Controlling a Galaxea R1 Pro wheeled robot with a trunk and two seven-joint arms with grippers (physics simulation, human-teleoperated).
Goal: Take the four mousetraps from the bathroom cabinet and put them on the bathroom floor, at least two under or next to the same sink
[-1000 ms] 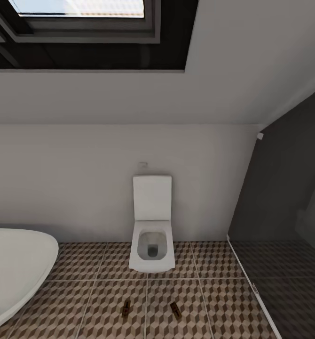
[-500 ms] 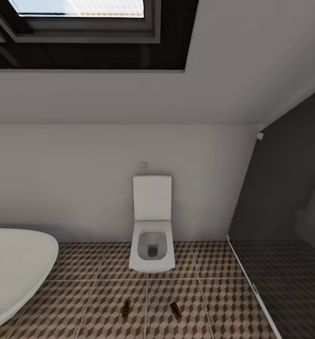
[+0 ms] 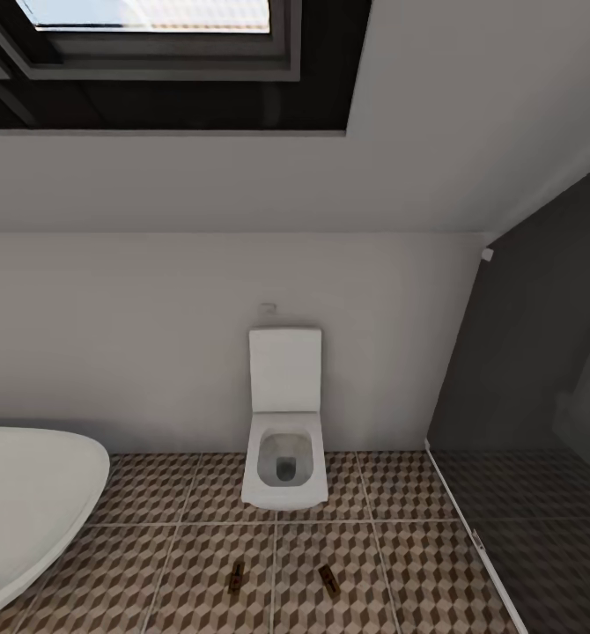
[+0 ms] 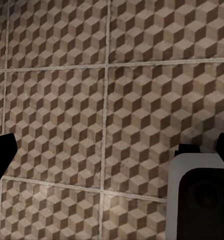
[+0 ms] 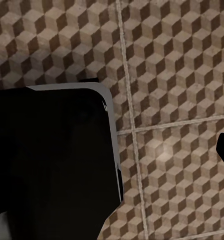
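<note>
Two mousetraps lie flat on the bathroom floor (image 3: 180,563) in front of the one white toilet (image 3: 283,458), apart from each other: the left mousetrap (image 3: 236,577) near a grout line, the right mousetrap (image 3: 329,578) angled. Open tile spreads between the bathtub rim (image 3: 84,475) on the left and the dark glass partition (image 3: 524,423) on the right. Both wrist views look down on bare tile; the left jaws stand parted, fingertips at the frame's sides; whether the right jaws are parted I cannot tell.
</note>
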